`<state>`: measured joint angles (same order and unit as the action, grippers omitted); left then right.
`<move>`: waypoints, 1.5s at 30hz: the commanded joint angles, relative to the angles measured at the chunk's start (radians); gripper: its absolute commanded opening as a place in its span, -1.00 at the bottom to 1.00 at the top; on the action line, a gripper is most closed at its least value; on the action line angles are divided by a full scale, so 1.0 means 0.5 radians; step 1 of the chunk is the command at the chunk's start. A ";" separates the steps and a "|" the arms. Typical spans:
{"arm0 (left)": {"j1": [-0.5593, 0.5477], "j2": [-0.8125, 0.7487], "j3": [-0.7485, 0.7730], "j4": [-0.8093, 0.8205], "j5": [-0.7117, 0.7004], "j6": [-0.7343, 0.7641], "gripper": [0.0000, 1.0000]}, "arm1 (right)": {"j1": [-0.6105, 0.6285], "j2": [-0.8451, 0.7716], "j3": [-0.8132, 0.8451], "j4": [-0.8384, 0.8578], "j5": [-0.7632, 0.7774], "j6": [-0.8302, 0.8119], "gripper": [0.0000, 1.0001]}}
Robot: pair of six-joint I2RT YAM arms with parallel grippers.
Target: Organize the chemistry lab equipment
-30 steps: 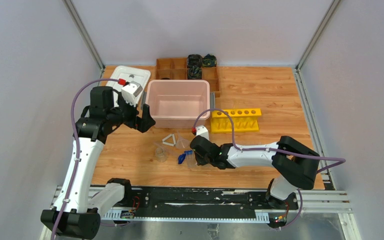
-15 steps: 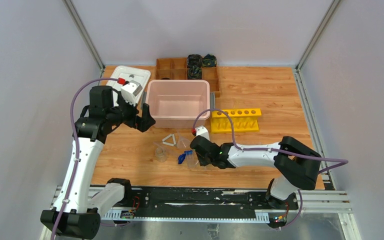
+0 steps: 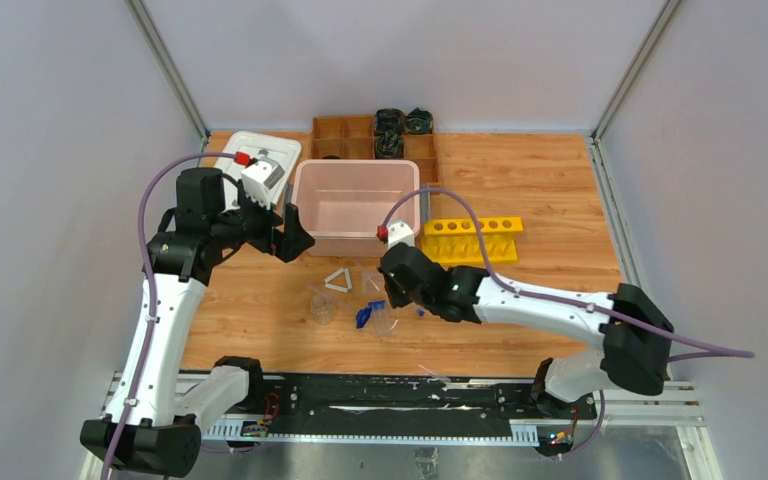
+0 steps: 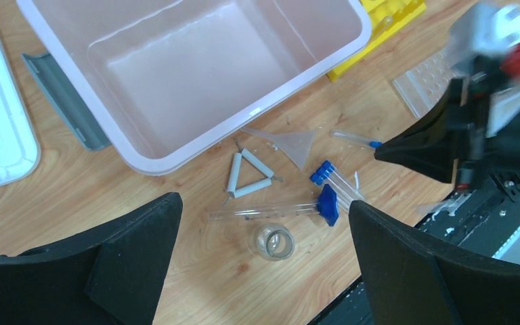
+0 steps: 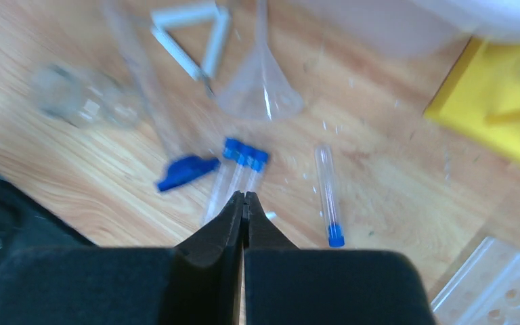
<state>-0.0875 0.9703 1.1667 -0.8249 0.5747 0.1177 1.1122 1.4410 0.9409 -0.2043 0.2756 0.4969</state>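
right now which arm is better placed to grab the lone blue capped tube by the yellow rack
Right. The right gripper hangs right by the lone tube, though shut, so it must open first. The left gripper is open but farther off, by the pink bin.

Tubes (image 4: pixel 335 179), funnel (image 4: pixel 296 143), beaker (image 4: pixel 274 242), triangle (image 4: pixel 247 174) — clustered on tbl (image 4: pixel 230 291).

Worktop (image 3: pixel 520 180): orange-brown wood grain. Bin (image 3: pixel 355 205): pale translucent pink. Rack (image 3: pixel 470 240): plain yellow. Tubes (image 5: pixel 233 176): clear, blue caps. Funnel (image 5: pixel 261 88) and beaker (image 4: pixel 274 242): clear, colourless. Triangle (image 4: pixel 233 172): white. Small piece (image 5: pixel 184 171) beside the caps: darker blue. Tray (image 3: pixel 260 150): white. Organizer (image 3: pixel 345 135): brown wood. Left tool (image 3: pixel 290 238) and right tool (image 5: pixel 244 196): matt black. Cables (image 3: pixel 160 190): purple, with red plugs (image 3: pixel 243 159). Walls (image 3: pixel 410 50): plain pale grey.
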 commanded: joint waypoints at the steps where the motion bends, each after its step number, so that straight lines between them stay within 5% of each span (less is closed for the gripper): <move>1: -0.009 0.017 0.068 0.002 0.113 -0.051 1.00 | -0.027 -0.179 0.238 -0.047 0.120 -0.145 -1.00; 3: -0.009 0.031 0.066 0.002 0.102 -0.063 1.00 | -0.028 -0.156 0.313 -0.069 0.169 -0.176 -1.00; 6: -0.009 0.024 0.046 0.002 0.095 -0.047 1.00 | -0.039 -0.113 0.320 -0.149 0.179 -0.114 -0.65; 16: -0.009 0.005 0.023 0.002 0.115 -0.009 1.00 | -0.051 -0.213 -0.096 -0.139 0.159 0.065 -0.60; 30: -0.009 0.011 0.003 0.002 0.146 0.006 1.00 | -0.183 -0.104 -0.283 -0.096 0.053 0.094 0.00; 45: -0.009 -0.006 -0.011 0.002 0.115 0.033 1.00 | -0.332 0.332 -0.172 0.142 -0.179 -0.049 -0.10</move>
<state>-0.0875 0.9791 1.1706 -0.8249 0.6266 0.1234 0.9676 1.5723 0.8185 -0.1566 0.2169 0.4938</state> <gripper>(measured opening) 0.997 0.474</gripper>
